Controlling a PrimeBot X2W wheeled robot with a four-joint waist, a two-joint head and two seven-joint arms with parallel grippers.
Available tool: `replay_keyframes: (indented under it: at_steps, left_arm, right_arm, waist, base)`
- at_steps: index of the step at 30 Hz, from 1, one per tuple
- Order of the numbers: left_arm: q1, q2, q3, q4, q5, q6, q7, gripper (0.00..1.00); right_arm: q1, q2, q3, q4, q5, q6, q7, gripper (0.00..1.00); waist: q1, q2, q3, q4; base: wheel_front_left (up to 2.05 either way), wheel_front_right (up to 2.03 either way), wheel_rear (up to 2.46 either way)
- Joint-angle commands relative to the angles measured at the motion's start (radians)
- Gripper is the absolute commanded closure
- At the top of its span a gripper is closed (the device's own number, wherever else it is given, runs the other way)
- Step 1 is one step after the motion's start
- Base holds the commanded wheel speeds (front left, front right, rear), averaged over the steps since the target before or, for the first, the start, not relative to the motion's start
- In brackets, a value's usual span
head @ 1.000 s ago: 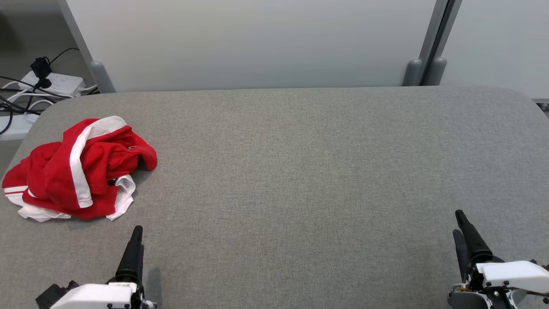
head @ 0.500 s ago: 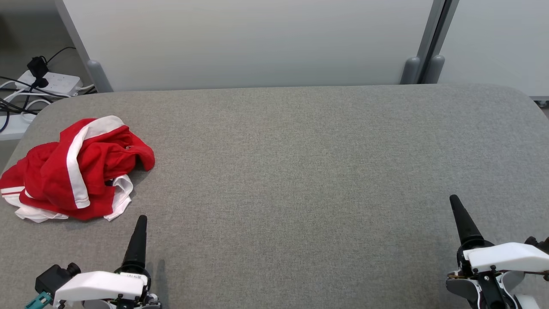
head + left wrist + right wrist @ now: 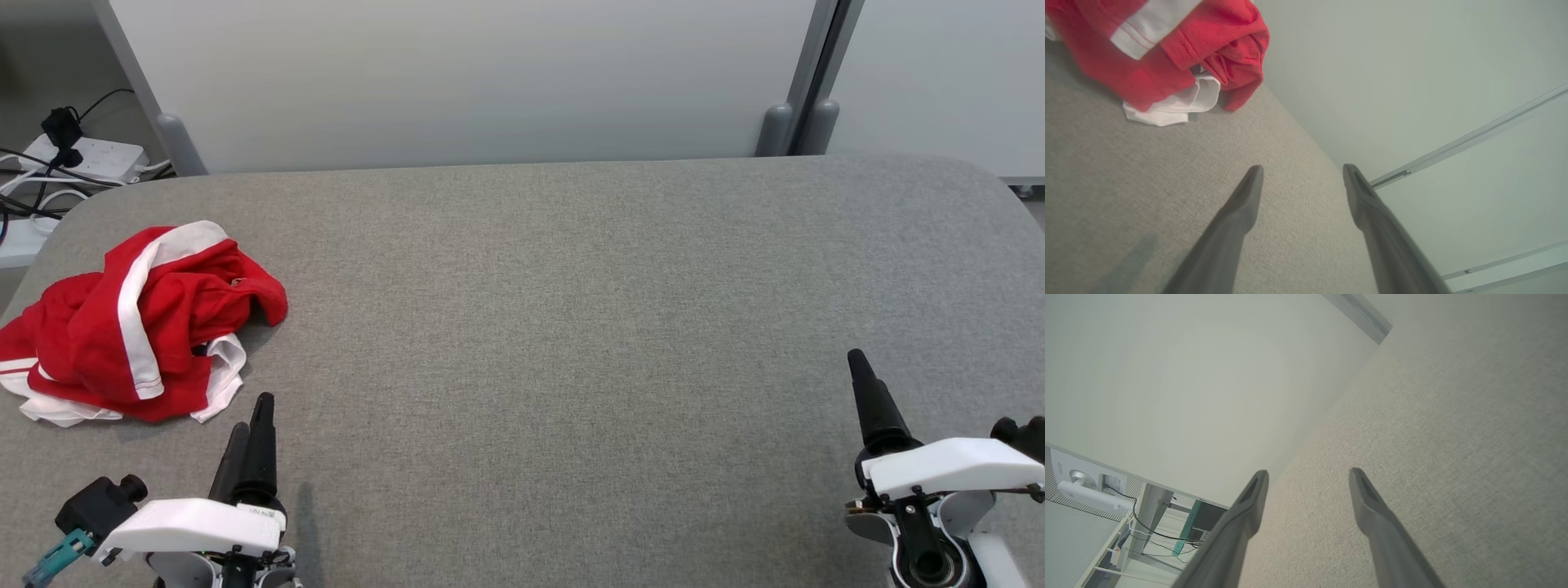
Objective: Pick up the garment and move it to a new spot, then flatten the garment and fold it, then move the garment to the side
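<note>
Open table right of garment.

Grey table with a woven, fabric-like top, wide and flat, with rounded far corners; the right part looks a shade paler in the head view. One red garment with white stripes and white trim lies directly on it, crumpled in a loose heap at the left side, and whether it hangs over the left edge can't be told. A white hem pokes out flat on the grey top at the near side of the heap, with a faint shadow under the right fold.
</note>
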Motion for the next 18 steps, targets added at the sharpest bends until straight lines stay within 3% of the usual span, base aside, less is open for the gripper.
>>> replay_keyframes:
  at_steps: [1,18]
  left_arm:
    - [-0.061,0.018,0.018,-0.026,0.037,-0.005,-0.011,0.0]
    - [-0.091,0.016,0.048,-0.05,0.28,-0.006,-0.065,0.0]
  right_arm:
    - [-0.058,-0.015,0.017,-0.023,-0.036,0.001,-0.016,0.0]
    - [-0.118,-0.027,0.042,0.002,-0.243,0.001,-0.069,0.0]
  waist:
    - [-0.0001,0.0,0.001,-0.001]
    - [-0.0001,0.0,0.007,-0.012]
  base:
    - [0.0,0.0,0.0]
    - [0.0,0.0,0.0]
